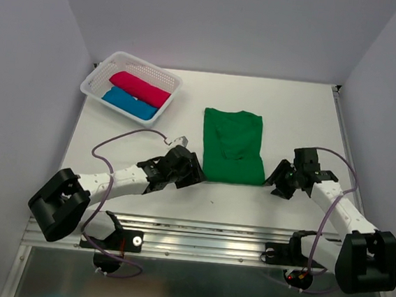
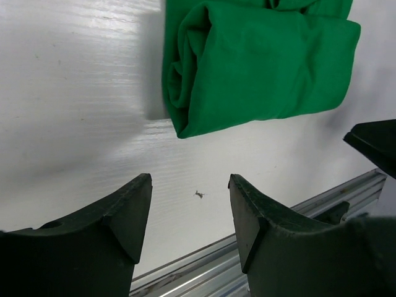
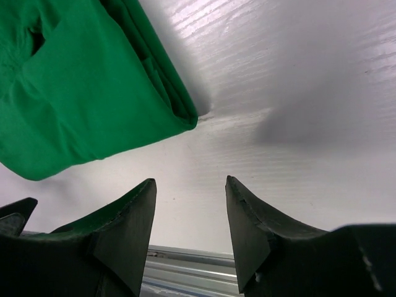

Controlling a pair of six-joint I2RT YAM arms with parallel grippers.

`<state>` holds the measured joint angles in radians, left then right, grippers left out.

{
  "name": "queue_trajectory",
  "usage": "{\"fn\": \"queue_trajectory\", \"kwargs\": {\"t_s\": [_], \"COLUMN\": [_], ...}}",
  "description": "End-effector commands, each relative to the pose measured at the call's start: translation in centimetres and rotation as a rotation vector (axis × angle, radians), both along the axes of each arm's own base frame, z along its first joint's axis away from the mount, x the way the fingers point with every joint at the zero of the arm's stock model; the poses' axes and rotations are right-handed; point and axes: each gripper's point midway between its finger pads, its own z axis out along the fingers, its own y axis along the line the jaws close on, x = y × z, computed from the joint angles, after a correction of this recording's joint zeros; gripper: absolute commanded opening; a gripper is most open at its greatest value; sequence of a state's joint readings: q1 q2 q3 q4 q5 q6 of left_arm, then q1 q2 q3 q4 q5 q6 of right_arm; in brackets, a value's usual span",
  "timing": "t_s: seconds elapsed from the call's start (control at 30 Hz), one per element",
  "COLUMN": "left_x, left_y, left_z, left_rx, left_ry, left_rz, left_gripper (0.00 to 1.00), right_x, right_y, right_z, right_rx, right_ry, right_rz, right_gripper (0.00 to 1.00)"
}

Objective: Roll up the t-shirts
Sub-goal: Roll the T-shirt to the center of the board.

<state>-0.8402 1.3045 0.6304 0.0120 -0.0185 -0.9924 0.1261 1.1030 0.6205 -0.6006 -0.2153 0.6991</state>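
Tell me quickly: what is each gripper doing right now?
Left gripper: open, empty, just short of the green t-shirt.
Right gripper: open, empty, beside the same shirt's other near corner.

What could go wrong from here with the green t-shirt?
1. The left gripper and the right gripper both stand open and off the cloth, near the near corners of the green t-shirt. Uneven grasps could give a skewed roll.
2. Its folded edge shows several loose layers, so a pinch may catch only the top one and pull the fold open.
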Motion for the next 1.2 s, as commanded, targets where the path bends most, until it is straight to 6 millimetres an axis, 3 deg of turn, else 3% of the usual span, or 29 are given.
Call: {"fn": "queue_trajectory", "kwargs": {"t_s": [0.0,0.37,0.73,0.93,1.17], "left_x": [0.4,1.0,2.6,2.6,2.0], "left_y": [-1.6,-2.8,-1.8,-2.3,-2.5], "left_z": [1.0,0.2,0.2,-0.4,-1.4], "left_rx": [-0.095,-0.111,-0.110,-0.113,-0.138], "left_ry": [-0.012,0.005,-0.022,-0.004,0.040], "left_rz": [-0.014,-0.021,0.012,-0.014,-0.010], "left_gripper": [0.64,0.61,0.60,0.62,0.60], "right_x": [1.0,1.0,2.0,2.4,2.5], "right_y": [1.0,1.2,0.2,0.2,0.2], "right_z": [0.2,-1.6,-2.6,-3.0,-3.6], "right_rx": [0.090,0.119,0.105,0.117,0.133], "right_ry": [-0.044,-0.042,-0.046,-0.037,-0.036], "right_rz": [0.001,-0.014,-0.053,-0.056,-0.060], "right_gripper": [0.55,0.62,0.62,0.61,0.51]}}
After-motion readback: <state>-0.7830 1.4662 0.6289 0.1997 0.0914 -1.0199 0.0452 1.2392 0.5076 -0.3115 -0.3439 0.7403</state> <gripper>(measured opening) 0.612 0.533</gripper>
